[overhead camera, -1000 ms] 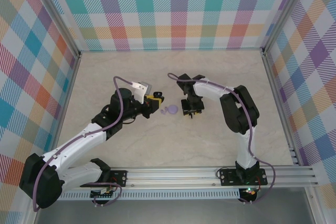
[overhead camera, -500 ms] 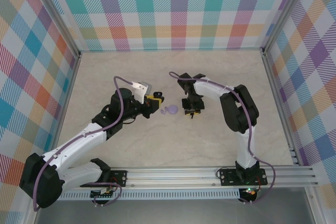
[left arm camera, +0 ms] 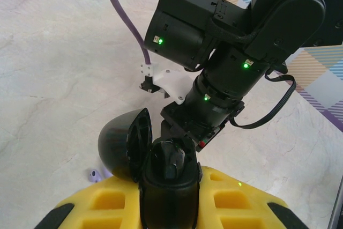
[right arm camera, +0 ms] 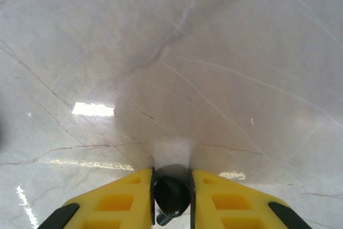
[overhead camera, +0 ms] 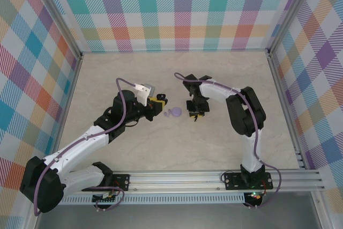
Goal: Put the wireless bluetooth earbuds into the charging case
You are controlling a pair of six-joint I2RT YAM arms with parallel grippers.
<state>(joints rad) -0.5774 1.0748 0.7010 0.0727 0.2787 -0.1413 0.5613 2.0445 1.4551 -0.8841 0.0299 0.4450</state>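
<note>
From above, the left gripper [overhead camera: 161, 107] is holding a black case near the lavender case [overhead camera: 174, 112] in the middle of the table [overhead camera: 134, 148], and the right gripper [overhead camera: 193, 115] is hovering just beside it. In the left wrist view the yellow fingers [left arm camera: 230, 202] are clamping the black case, its lid [left arm camera: 122, 143] standing open. In the right wrist view the jaws are pinching a small black earbud [right arm camera: 171, 196].

Left arm [overhead camera: 86, 139] and right arm [overhead camera: 244, 112] both reach inward, left gripper [overhead camera: 159, 106] clamped on a black shell [left arm camera: 122, 144], right gripper [right arm camera: 171, 183] angled down, pinching what looks like an earbud [right arm camera: 171, 197].
</note>
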